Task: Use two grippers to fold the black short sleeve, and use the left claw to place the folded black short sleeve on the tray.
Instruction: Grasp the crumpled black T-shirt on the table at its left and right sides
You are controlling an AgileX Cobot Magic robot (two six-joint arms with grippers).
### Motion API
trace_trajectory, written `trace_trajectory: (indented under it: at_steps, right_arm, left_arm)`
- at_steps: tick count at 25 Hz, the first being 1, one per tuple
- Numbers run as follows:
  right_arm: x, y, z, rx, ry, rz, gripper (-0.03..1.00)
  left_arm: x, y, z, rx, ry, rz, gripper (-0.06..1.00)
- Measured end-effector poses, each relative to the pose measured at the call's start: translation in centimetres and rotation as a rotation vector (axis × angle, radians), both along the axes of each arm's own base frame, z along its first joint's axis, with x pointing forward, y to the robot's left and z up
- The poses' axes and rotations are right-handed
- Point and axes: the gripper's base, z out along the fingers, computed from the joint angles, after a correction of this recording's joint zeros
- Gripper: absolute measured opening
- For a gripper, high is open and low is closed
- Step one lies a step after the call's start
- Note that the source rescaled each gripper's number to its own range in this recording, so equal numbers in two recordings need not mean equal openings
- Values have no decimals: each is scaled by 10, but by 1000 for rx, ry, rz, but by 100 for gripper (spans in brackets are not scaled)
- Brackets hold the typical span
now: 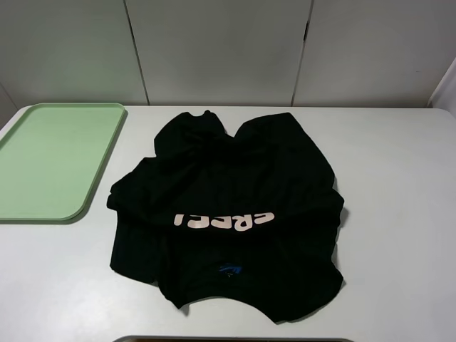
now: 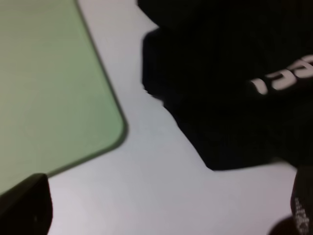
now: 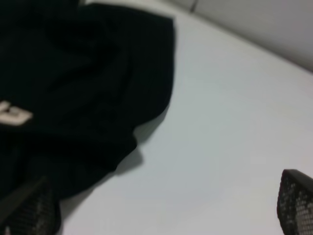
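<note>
The black short sleeve (image 1: pixel 228 214) lies crumpled in the middle of the white table. Its pale lettering (image 1: pixel 224 219) reads upside down and a small blue label (image 1: pixel 229 270) shows near the front. The light-green tray (image 1: pixel 53 160) sits at the far left, bare, a short gap from the shirt. Neither arm shows in the exterior high view. My left gripper (image 2: pixel 164 215) hovers open over the bare table between the tray (image 2: pixel 49 88) and the shirt (image 2: pixel 225 78). My right gripper (image 3: pixel 164 210) is open too, at the shirt's (image 3: pixel 78 83) right edge, one finger (image 3: pixel 29 210) over the cloth.
Grey wall panels (image 1: pixel 221 50) stand behind the table's far edge. A dark strip (image 1: pixel 235 340) shows at the front edge of the table (image 1: pixel 399 214). Bare table surface stretches to the right of the shirt.
</note>
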Motion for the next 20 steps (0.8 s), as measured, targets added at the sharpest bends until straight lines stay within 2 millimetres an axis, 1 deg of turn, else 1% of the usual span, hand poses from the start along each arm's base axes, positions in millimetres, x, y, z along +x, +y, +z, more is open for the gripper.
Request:
trace_trajectory:
  at_steps: [3, 4, 7, 10, 14, 17, 20]
  right_arm:
    - [33, 15, 1, -77, 102, 71, 100]
    - [41, 19, 2, -90, 117, 88, 100]
    - [70, 31, -1, -132, 187, 119, 100]
    - [95, 40, -16, -179, 275, 147, 100]
    - [117, 50, -39, -224, 366, 204, 100]
    - [130, 55, -57, -265, 421, 262, 100]
    - [139, 58, -71, -320, 448, 328, 100]
  left_arm:
    - [22, -6, 9, -3, 114, -76, 97]
    - [27, -8, 11, -11, 148, -102, 97]
    - [51, -14, 11, -34, 227, -158, 97]
    - [72, -17, 5, -56, 302, -188, 96]
    - [94, -21, -9, -61, 390, -232, 96]
    - [103, -26, -16, -24, 411, -318, 96]
    - [109, -31, -20, 28, 384, -423, 96]
